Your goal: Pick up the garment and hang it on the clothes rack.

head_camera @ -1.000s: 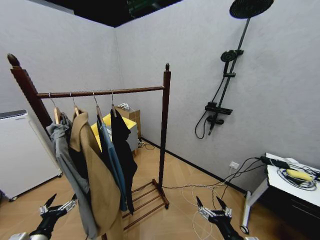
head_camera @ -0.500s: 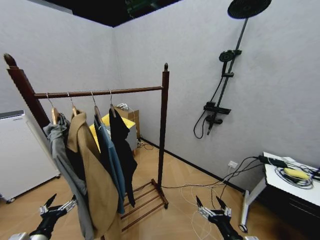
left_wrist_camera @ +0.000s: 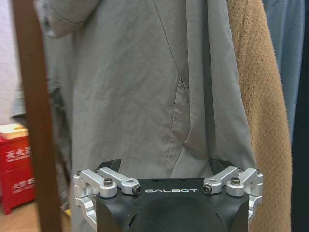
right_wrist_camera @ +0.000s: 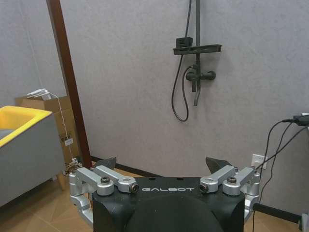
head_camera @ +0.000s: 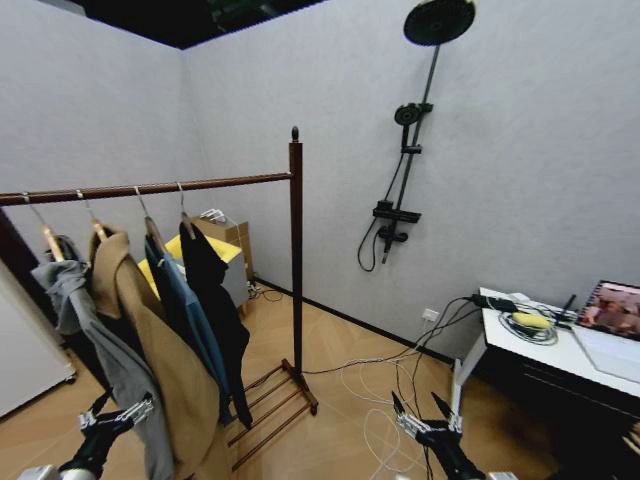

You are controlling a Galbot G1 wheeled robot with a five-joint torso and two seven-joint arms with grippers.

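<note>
- The long plain black coat-like garment [head_camera: 215, 300] hangs on a hanger from the horizontal rail of the tall dark reddish-brown wooden clothes rack [head_camera: 296, 250], nearest the right post.
- Just beside it hang a dark teal-blue jacket [head_camera: 185, 310], a tan long coat [head_camera: 160, 370] and a grey garment [head_camera: 95, 340].
- The left gripper [head_camera: 112, 414] sits low by the grey cloth, jaws apart and empty.
- The right gripper [head_camera: 426, 412] is low over the wooden floor, jaws apart and empty.
- A black wall shower [head_camera: 405, 150] stands well apart.
</note>
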